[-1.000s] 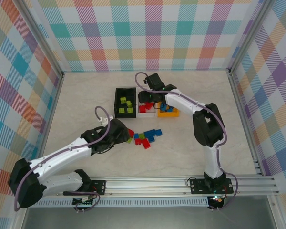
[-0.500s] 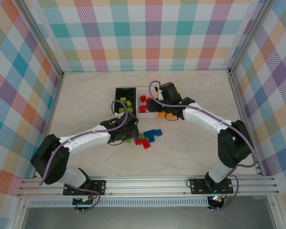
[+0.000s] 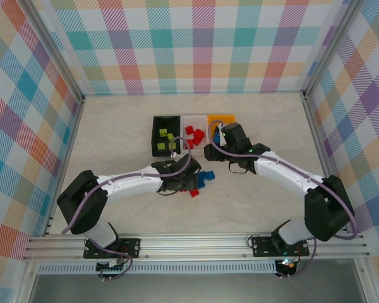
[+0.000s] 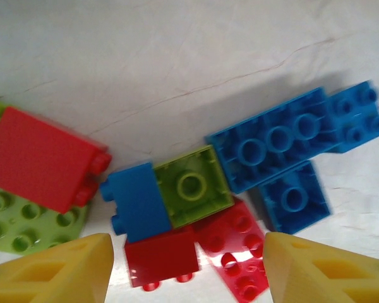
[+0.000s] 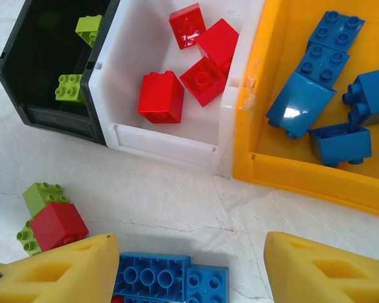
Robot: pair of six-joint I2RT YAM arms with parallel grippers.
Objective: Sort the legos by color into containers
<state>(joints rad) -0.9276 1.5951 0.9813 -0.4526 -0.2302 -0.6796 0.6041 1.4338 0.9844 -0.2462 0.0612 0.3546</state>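
Moved since half a second ago: left end effector (image 4: pixel 186 268), carried rightward over loose pile (image 4: pixel 191 186) of touching red, blue and green bricks; right end effector (image 5: pixel 189 271), drawn back off bins toward table (image 3: pixel 114 126) in front of them. Both spread wide, nothing pinched. Black bin (image 5: pixel 50 117): green bricks (image 5: pixel 69 87). White bin (image 5: pixel 164 148): four red bricks (image 5: pixel 161 96). Orange bin (image 5: pixel 303 173): blue bricks (image 5: pixel 300 104).

Left tool (image 3: pixel 188 182) moved over pile (image 3: pixel 206 176); right tool (image 3: pixel 210 151) backed off bins (image 5: pixel 165 149).
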